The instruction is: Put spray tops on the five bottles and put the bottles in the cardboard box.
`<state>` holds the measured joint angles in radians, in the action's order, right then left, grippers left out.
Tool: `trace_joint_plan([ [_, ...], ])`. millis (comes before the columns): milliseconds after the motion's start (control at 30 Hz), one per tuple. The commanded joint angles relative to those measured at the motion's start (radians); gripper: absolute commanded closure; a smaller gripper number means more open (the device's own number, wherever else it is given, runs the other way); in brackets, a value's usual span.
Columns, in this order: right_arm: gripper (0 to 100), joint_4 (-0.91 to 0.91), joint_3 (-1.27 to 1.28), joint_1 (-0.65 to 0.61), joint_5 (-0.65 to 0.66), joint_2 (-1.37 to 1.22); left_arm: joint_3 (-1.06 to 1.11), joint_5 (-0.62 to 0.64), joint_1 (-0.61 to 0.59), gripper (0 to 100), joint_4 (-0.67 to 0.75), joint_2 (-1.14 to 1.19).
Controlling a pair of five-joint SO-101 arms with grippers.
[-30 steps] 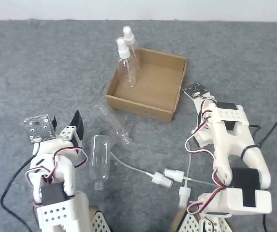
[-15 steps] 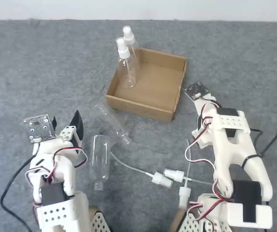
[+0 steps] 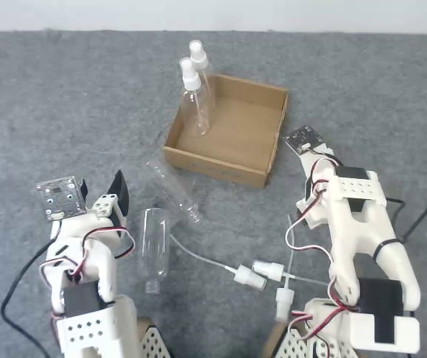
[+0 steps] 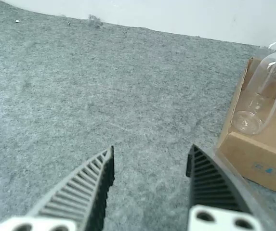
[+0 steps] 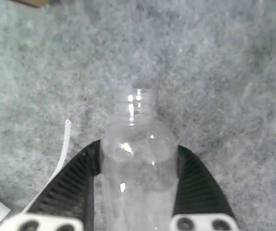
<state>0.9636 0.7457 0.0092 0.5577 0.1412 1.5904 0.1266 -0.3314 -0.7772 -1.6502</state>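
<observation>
At the near right of the surface (image 3: 64, 112), the right gripper (image 5: 138, 149) is clamped on a bare bottle (image 5: 138, 103). The pads sit below the shoulder and the open neck points away from the wrist. We judge the low grip is meant to leave the threads free for a top.

The left gripper (image 4: 151, 148) hangs at the near left, spread wide and holding nothing, and faces the far edge over bare carpet.

Three tops (image 3: 270, 270) lie with their tubes trailing near the middle of the near edge, between the two arms. They are close to the right arm and close to each other, so we expect picking out one will be fiddly.

Two loose bottles (image 3: 155, 242) lie uncapped just to the right of the left arm.

The box (image 3: 213, 165) sits mid-surface toward the far edge. Two capped bottles (image 3: 196, 104) stand in its far left corner, so most of its floor is free. Wide carpet lies open to the far left and far right.
</observation>
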Motion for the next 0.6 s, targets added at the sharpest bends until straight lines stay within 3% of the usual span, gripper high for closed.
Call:
trace_joint_plan([
  [0,98.9,0.015,-0.005,-0.015,0.009,0.094,-0.008,-0.011,-0.002,77,0.032,-0.008],
  [333,98.0,0.185,-0.003,-0.019,0.009,0.334,-0.008,-0.011,-0.002,77,0.032,-0.008],
  [567,97.8,0.3,0.003,-0.122,-0.011,0.515,-0.008,-0.011,-0.003,77,0.032,-0.008],
])
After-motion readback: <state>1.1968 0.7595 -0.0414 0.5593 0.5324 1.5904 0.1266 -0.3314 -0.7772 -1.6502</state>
